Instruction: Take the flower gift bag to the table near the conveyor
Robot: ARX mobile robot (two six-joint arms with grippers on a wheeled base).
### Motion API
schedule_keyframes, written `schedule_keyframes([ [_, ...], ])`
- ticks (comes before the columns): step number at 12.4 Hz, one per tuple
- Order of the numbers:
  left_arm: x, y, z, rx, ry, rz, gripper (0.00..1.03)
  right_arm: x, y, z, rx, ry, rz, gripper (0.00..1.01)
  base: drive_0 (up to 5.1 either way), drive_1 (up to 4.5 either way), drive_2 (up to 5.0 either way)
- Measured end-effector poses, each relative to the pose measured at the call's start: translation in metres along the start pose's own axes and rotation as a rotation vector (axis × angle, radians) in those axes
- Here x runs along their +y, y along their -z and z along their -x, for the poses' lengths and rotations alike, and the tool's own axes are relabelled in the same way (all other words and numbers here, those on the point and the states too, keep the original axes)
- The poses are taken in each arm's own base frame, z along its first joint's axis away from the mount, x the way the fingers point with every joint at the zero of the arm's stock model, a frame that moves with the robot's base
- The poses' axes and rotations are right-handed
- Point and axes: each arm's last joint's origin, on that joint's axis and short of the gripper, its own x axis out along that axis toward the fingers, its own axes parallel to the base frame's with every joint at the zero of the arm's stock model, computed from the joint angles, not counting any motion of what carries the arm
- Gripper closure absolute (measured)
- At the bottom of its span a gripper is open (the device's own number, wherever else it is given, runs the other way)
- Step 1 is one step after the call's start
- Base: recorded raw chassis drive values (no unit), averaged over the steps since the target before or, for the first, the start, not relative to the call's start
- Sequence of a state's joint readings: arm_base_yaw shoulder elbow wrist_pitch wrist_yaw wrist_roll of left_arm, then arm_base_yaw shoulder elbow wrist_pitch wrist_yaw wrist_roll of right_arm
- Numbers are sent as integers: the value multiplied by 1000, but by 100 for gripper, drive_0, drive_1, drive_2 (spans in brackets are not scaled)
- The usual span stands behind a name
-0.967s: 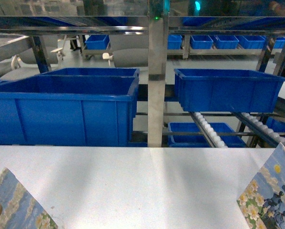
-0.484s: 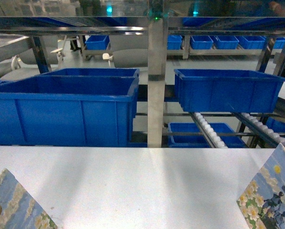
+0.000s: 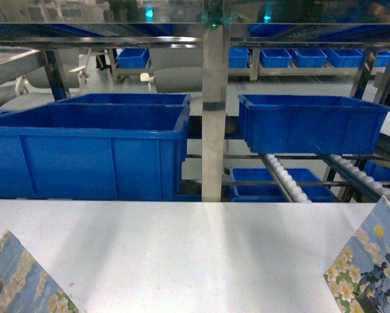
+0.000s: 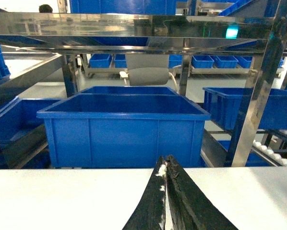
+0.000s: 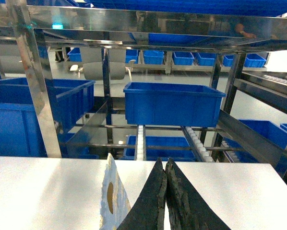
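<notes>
**Two flowered bags on the white table, both arms empty**

Steel racking fills the background: the conveyor (image 3: 283, 175), with its sloping tracks of white rollers, carries blue bins (image 3: 312, 120) behind the far edge of the table (image 3: 195, 254). On the matte white top, two printed bags show at the head view's lower corners. One flower gift bag (image 3: 368, 270) stands at about four o'clock, its face covered in white and yellow blossoms with a cut-out handle slot near the top; a second bag (image 3: 19, 280) sits at about eight o'clock. From the right wrist view the first bag appears edge-on, thin and upright, just left of the right gripper (image 5: 165, 165).

Both the right gripper and the left gripper (image 4: 166, 163) have their jaws pressed together, holding nothing.

Such a bag is probably light paper or card: stiff enough to stand, easy to crease or tip. Its printed face looks smooth, so a side pinch may slip. My judgement is that the upper edge by the handle slot is the best place to take hold, with gentle pressure.
</notes>
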State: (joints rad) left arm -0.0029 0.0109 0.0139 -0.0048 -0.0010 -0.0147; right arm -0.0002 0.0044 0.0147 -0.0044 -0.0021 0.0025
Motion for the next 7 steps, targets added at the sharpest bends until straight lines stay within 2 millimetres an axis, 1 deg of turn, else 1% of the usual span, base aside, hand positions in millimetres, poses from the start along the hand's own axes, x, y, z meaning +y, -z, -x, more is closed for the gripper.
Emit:
schedule_keyframes([
  [1,0,0,0,0,0,1,100,0,0,0,0,0,2,99,0,0,0],
  [2,0,0,0,0,0,0,91,0,0,0,0,0,1,90,0,0,0],
  [3,0,0,0,0,0,0,80,0,0,0,0,0,1,79,0,0,0],
  [5,0,0,0,0,0,0,53,0,0,0,0,0,1,52,0,0,0],
  [7,0,0,0,0,0,0,31,0,0,0,0,0,1,30,0,0,0],
])
